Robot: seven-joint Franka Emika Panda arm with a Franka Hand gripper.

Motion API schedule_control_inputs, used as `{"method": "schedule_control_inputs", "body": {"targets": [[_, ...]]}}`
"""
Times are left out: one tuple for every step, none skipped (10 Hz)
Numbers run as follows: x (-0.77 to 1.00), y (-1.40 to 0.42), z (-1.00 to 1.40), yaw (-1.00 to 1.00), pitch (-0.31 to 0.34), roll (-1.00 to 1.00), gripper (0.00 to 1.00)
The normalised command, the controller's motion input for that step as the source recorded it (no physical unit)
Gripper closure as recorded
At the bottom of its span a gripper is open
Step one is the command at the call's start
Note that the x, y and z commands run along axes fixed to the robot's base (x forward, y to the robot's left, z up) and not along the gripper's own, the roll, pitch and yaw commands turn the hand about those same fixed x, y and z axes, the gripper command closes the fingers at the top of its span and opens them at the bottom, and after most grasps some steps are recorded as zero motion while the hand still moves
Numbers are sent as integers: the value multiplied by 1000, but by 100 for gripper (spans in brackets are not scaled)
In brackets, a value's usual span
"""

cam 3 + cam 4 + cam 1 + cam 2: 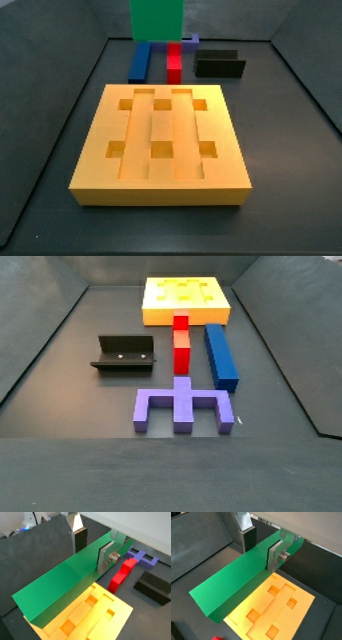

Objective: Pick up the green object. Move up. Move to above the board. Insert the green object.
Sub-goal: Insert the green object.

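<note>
My gripper (92, 544) is shut on the green object (60, 587), a long plain green bar. It grips the bar near its middle, with one silver finger (106, 556) on its broad face and the dark pad of the other behind it. Both wrist views show this, and the bar (234, 582) is held level over the board (281, 609). The board is a large orange-yellow block with grooves and square pockets. In a side view the bar (156, 20) is held level, high above the board (94, 145); the gripper itself is out of frame there.
A red bar (181, 344) and a blue bar (221, 356) lie side by side beyond the board (154, 304). A purple forked piece (183, 406) lies past them. The black fixture (124, 353) stands beside the red bar. Dark walls ring the floor.
</note>
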Motion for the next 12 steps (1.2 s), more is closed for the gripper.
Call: {"method": "schedule_control_inputs", "body": {"targets": [[177, -146, -1000, -23, -111, 53, 100], [0, 0, -889, 0, -93, 79, 100], [0, 31, -923, 0, -27, 0, 100], [0, 0, -911, 0, -50, 0, 100], [0, 3, -840, 0, -69, 0, 100], [0, 20, -760, 0, -47, 11, 100], [0, 40, -591, 0, 0, 53, 100], [-46, 80, -483, 0, 0, 74, 100], [-103, 60, -471, 0, 0, 80, 100], [-140, 43, -480, 0, 0, 54, 100], [-117, 0, -360, 0, -3, 0, 100], [-69, 0, -323, 20, -10, 0, 100]]}}
